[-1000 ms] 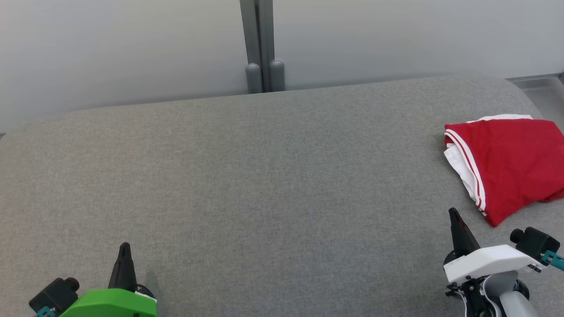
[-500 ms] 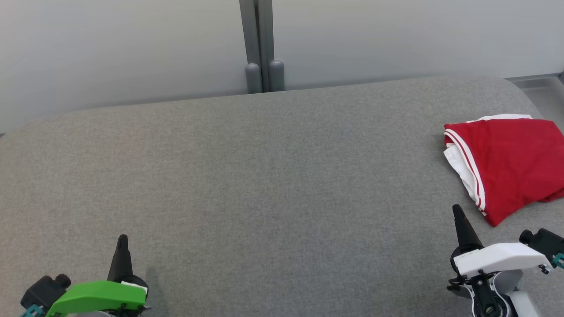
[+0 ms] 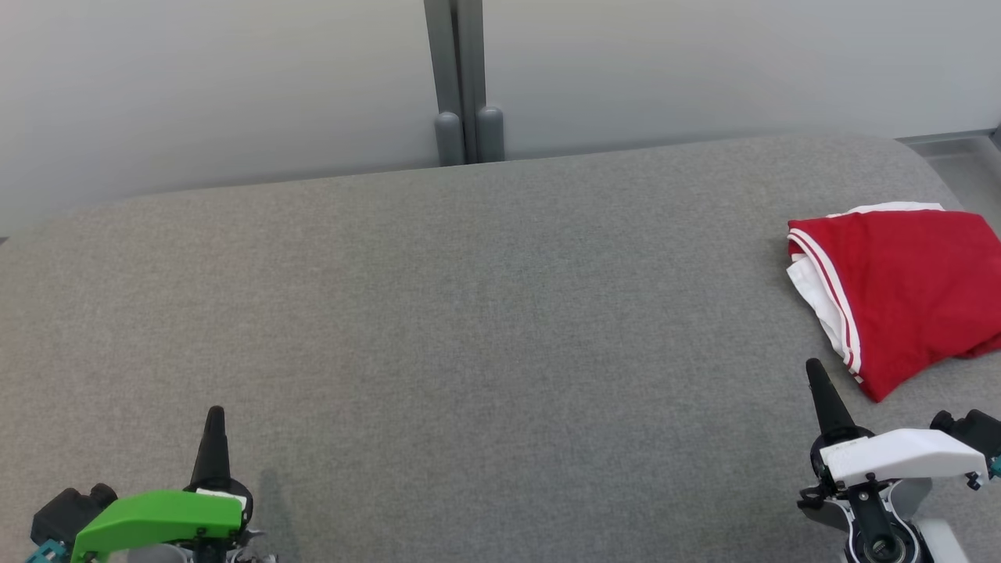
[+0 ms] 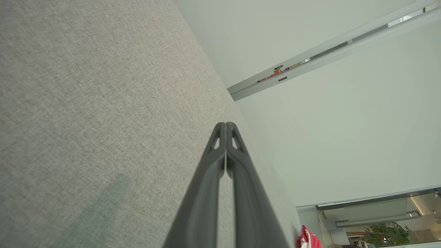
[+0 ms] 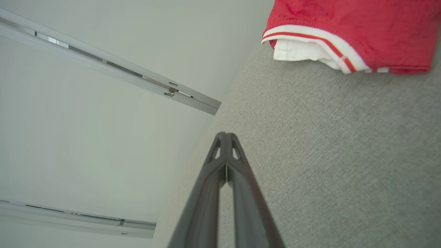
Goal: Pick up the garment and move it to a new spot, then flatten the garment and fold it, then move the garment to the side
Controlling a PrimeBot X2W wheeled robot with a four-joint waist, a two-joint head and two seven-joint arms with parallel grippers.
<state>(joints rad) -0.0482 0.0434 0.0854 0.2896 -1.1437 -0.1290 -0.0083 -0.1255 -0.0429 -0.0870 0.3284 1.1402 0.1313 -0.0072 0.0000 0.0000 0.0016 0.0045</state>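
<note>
Folded red cloth garment with white striped trim lies at the grey fabric table's right edge, left gripper and right gripper each shut empty over the table's front part, so you likely just retreat without snagging the trim.

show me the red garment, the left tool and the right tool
red garment (image 3: pixel 911 289), head view, middle of the red top layer
left tool (image 3: pixel 214 416), head view, tip of the shut fingers
right tool (image 3: pixel 815 369), head view, tip of the shut fingers
</note>
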